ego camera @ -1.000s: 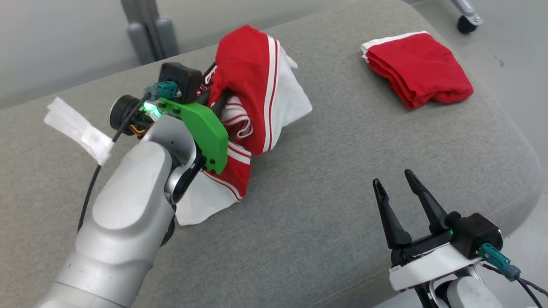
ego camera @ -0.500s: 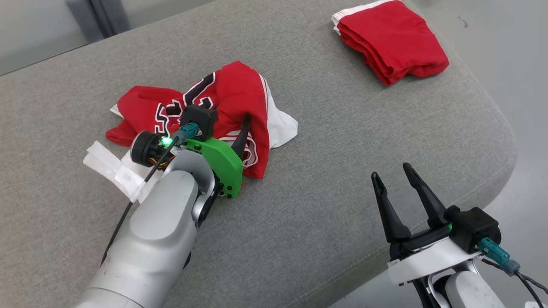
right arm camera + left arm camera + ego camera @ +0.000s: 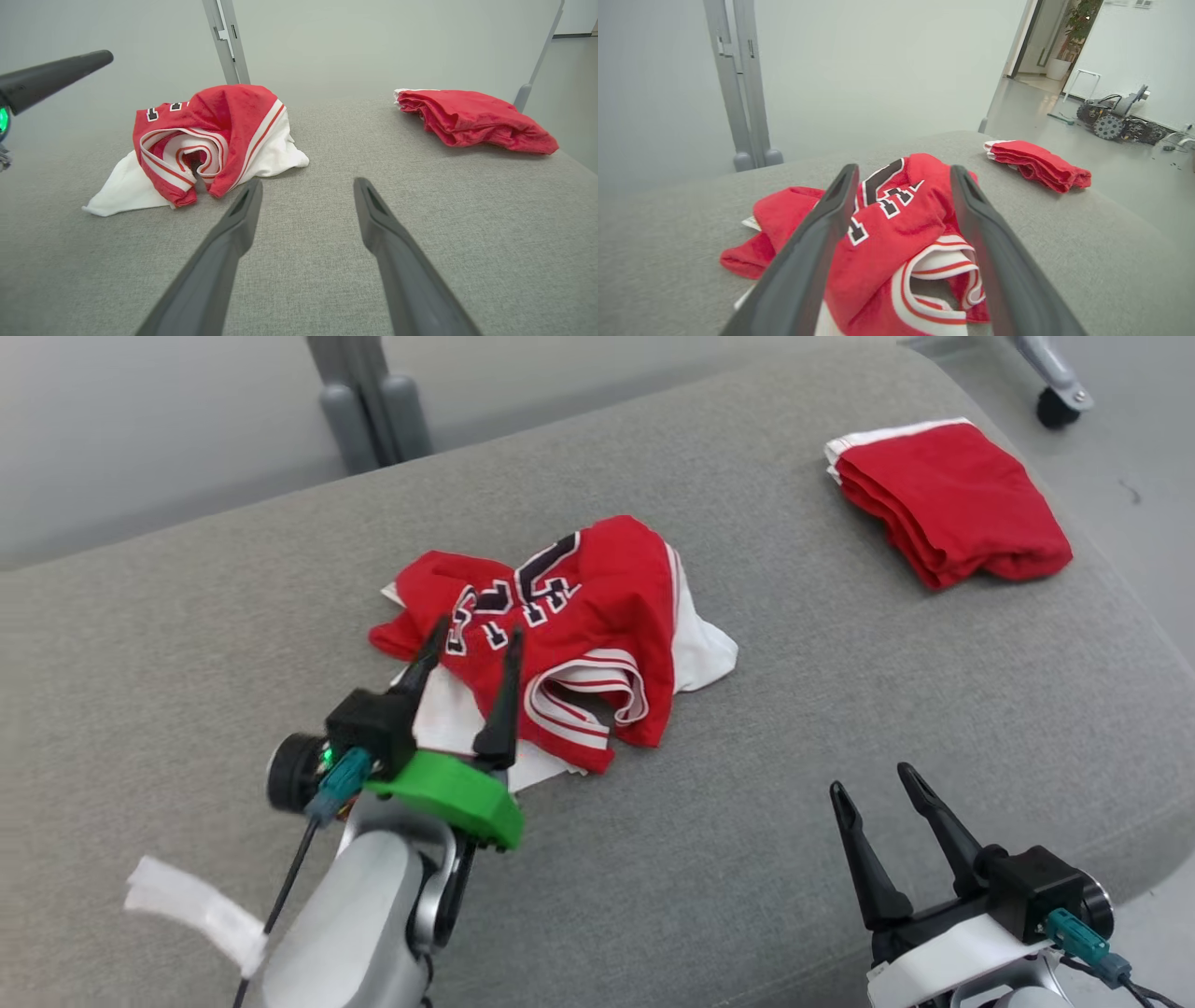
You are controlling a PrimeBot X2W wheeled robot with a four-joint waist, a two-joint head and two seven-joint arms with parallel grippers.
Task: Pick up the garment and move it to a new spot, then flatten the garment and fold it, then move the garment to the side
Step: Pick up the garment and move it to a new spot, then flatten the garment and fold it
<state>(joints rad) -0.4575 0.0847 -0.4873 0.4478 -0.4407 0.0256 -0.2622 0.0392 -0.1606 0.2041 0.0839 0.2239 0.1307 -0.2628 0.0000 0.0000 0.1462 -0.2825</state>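
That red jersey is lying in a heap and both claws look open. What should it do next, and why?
Probably lower the open left gripper onto the near white edge of the jersey and pinch it, to start spreading it. It lies bunched, unheld, on the grey cushion, right before that gripper.

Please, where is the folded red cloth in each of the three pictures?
Head view: the folded red cloth at the upper right.
Left wrist view: the cloth right of centre, at mid-height.
Right wrist view: the cloth at the upper right.
Shared landmark: the crumpled jersey, always left of it.
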